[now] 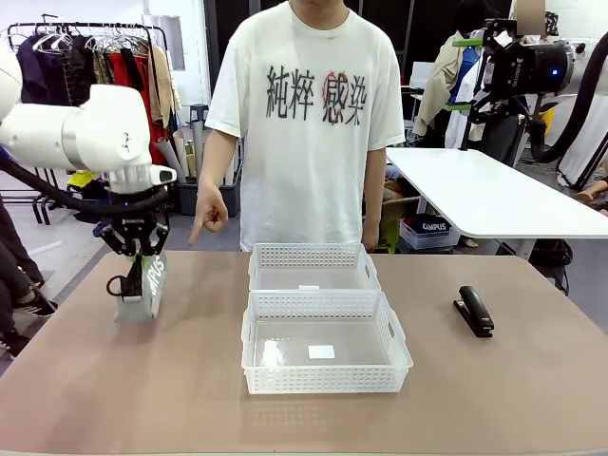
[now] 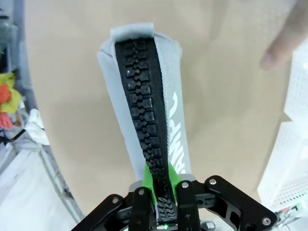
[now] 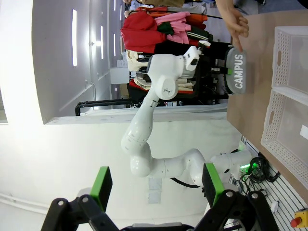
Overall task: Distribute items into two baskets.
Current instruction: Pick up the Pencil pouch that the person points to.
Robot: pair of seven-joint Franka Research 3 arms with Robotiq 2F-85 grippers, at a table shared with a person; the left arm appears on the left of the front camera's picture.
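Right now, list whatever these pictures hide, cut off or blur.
- Front view: the left gripper covers part of the pouch's top.
- Left wrist view: the pouch's own body hides its base, so lifted or resting is unclear.
- Left wrist view: the person's hand is blurred and cut by the edge.
- Front view: the stapler is too small for detail.

Two baskets sat mid-table, one behind the other, touching: near basket [image 1: 323,378] in front, far basket [image 1: 313,250] behind. Pouch [image 1: 144,290] was level at the table's [image 1: 142,399] left, whether lifted or resting unclear, well apart from both, its top edge pinched in the left gripper [image 1: 139,258] directly above. Stapler [image 1: 473,311] lay right of the baskets, apart. Person's hand [image 1: 209,218] hung behind the pouch, over the far edge.
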